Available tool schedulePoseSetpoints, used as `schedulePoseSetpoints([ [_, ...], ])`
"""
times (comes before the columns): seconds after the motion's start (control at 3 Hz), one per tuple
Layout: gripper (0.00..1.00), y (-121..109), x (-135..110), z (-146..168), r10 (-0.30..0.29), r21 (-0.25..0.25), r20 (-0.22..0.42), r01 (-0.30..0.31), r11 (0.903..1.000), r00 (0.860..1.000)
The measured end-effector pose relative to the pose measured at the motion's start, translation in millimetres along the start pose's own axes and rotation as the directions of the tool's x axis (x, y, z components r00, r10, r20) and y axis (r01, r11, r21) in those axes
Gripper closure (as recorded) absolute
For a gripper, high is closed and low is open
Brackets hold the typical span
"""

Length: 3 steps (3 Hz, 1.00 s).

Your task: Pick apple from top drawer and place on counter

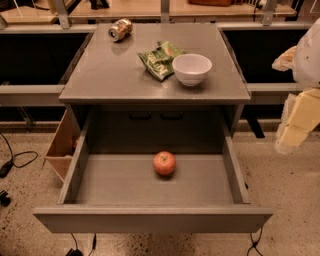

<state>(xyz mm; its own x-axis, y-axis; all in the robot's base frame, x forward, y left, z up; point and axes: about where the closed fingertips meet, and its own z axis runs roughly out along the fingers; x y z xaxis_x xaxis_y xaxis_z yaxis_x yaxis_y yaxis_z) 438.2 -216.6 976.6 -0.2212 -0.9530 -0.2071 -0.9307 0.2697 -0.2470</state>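
The red apple (164, 163) with yellowish patches sits on the flat bottom of the open top drawer (150, 219), near its middle and slightly toward the back. The grey counter (110, 70) lies above and behind it. My gripper (299, 122) shows at the right edge of the camera view, pale yellow, held above the floor to the right of the drawer and well apart from the apple. It holds nothing that I can see.
On the counter stand a white bowl (192, 68), a crumpled green snack bag (160, 58) and a crushed metal can (120, 29). A cardboard box (62, 145) stands left of the cabinet. Cables (15, 157) lie on the floor. Light wooden tables (150, 9) run behind.
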Motion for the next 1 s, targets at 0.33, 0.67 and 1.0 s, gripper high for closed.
schedulePoseSetpoints([
  [0.33,0.00,0.0,0.0,0.1,0.000,0.000,0.000,0.000,1.0000,1.000],
  [0.67,0.00,-0.3,-2.5,11.9,0.018,0.003,0.042,-0.018,0.9998,0.999],
  [1.0,0.00,1.1,-10.0,66.9,0.037,-0.057,0.146,-0.029,0.9979,0.989],
])
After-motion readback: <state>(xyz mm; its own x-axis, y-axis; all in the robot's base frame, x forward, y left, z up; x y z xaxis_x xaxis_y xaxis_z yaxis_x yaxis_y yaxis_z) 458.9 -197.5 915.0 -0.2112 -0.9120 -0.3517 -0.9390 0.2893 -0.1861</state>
